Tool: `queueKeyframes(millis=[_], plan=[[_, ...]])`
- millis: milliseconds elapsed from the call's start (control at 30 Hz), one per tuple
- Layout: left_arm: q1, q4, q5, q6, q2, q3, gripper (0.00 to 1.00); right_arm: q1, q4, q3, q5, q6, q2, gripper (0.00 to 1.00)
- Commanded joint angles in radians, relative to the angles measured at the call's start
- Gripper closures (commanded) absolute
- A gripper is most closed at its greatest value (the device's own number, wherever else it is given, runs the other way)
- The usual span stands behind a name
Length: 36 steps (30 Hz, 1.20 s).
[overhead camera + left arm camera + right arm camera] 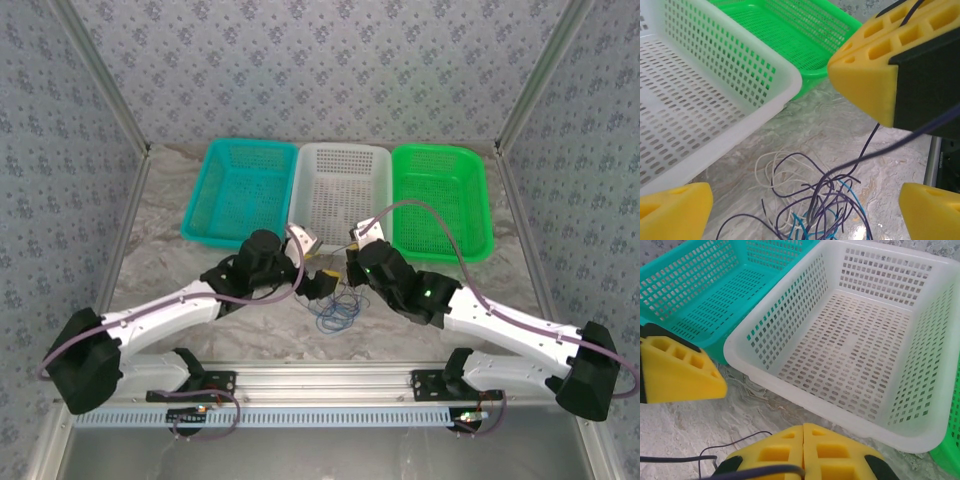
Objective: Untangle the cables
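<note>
Since the cables [815,205] are light, limp and snag-prone, the right pincer [803,450] clamps one dark strand [875,155] while the left pincer [806,195], spread wide, should pinch a free loop.

Cables [336,312]: thin blue, dark & whitish wires, tangled loops, mid table [165,265] twd near edge; one dark strand lifted taut.

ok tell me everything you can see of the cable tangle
The cables are very thin, floppy wires, dark purple, blue and whitish, tangled in loose overlapping loops. The heap lies on the marbled table just in front of the white basket. Dark strands run up taut to the right gripper, whose jaws are shut on them.
</note>
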Motion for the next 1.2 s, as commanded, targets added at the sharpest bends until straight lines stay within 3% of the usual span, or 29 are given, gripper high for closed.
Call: queueKeyframes(millis=[0, 133, 333, 467, 667, 967, 1067, 1167], plan=[[-0.008, 0.067, 0.048, 0.011, 0.030, 0.052, 0.07, 0.005, -0.003, 0.030, -0.027, -0.010, -0.021, 1.00], [-0.007, 0.062, 0.030, 0.017, 0.083, 0.083, 0.24, 0.005, 0.009, 0.034, -0.060, -0.009, -0.033, 0.98], [-0.008, 0.056, -0.009, 0.017, 0.127, 0.118, 0.72, 0.002, 0.005, 0.019, -0.066, 0.000, -0.078, 0.96], [-0.009, 0.069, 0.009, 0.005, 0.101, 0.135, 0.88, -0.003, -0.011, -0.006, -0.036, 0.020, -0.096, 0.90], [-0.011, 0.146, 0.088, -0.048, 0.028, 0.143, 1.00, -0.026, 0.004, -0.048, 0.029, 0.076, -0.076, 0.84], [-0.033, 0.097, 0.070, -0.072, -0.031, 0.168, 1.00, -0.041, 0.149, -0.094, -0.004, 0.125, 0.000, 0.72], [-0.034, 0.119, 0.082, -0.092, -0.038, 0.168, 1.00, -0.046, 0.150, -0.096, 0.035, 0.143, 0.026, 0.65], [-0.035, 0.127, 0.077, -0.099, -0.059, 0.176, 1.00, -0.061, 0.126, -0.100, 0.061, 0.163, 0.054, 0.65]])
